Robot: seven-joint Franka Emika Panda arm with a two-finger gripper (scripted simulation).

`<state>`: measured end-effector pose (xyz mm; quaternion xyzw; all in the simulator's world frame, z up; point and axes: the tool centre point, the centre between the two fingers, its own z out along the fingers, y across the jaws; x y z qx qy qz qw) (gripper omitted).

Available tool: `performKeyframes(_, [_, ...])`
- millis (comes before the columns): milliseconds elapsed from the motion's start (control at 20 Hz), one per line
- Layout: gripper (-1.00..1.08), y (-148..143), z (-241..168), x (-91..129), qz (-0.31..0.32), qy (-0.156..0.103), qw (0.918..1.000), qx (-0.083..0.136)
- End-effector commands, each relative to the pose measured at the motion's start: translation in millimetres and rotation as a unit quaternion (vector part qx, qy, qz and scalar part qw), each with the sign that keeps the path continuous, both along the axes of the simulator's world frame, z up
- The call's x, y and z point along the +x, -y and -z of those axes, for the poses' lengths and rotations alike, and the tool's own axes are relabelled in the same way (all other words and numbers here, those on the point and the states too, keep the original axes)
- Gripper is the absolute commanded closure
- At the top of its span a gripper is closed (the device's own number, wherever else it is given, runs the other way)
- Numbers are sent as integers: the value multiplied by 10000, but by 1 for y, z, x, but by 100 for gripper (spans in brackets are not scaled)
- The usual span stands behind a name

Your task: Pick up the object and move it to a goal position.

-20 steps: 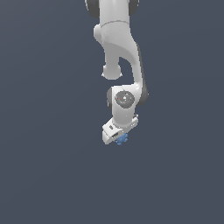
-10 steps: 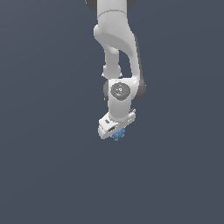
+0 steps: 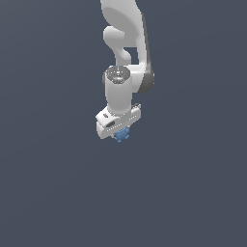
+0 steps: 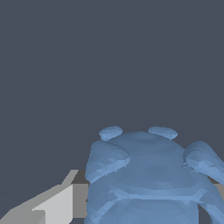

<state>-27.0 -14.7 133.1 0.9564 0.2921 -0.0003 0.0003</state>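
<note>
The object is a small knobbly blue blob (image 3: 122, 135), seen in the exterior view just under the white hand. My gripper (image 3: 120, 134) is shut on it and holds it up against the plain grey background. In the wrist view the blue blob (image 4: 148, 175) fills the near part of the picture, with one grey-white finger (image 4: 52, 205) beside it. The other finger is mostly hidden behind the blob.
The white arm (image 3: 126, 48) comes down from the top of the exterior view. Around it there is only a uniform dark grey surface.
The arm has carried the blue blob upward and slightly to the exterior view's left. The wrist has turned. The gripper stays shut on the blob.
</note>
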Motion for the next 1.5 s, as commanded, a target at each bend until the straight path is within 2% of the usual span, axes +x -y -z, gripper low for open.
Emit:
performKeyframes(0, [108, 13, -21, -11, 1, 3, 10000, 0])
performKeyframes(850, [108, 104, -166, -76, -3, 6, 10000, 17])
performKeyframes(1150, [108, 123, -195, -88, -2, 4, 10000, 13])
performKeyframes(1450, [108, 129, -205, -91, -2, 4, 10000, 10])
